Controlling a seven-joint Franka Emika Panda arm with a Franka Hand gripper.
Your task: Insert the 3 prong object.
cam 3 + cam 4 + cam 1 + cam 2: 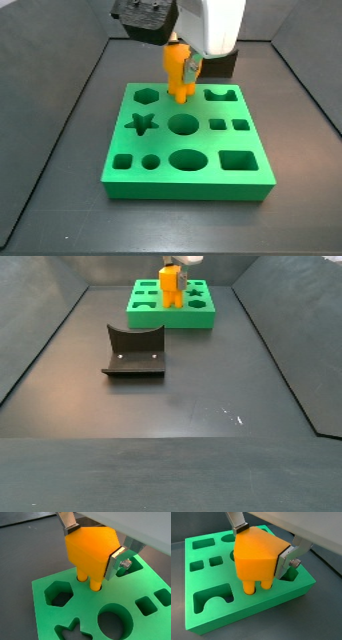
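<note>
My gripper [93, 546] is shut on the 3 prong object [90, 552], a bright orange block with short prongs pointing down. It also shows in a wrist view [256, 559] and in both side views [178, 68] [171, 284]. The silver fingers [117, 562] clamp its upper sides. The prong tips [95, 586] sit below the top surface of the green board [47, 587], near the board's far edge. The board has several shaped holes and shows in both side views [187, 165] [201, 316]. The prongs are in a hole.
A dark L-shaped fixture [134, 351] stands on the floor in front of the board. Dark walls [54, 130] enclose the grey floor [174, 406].
</note>
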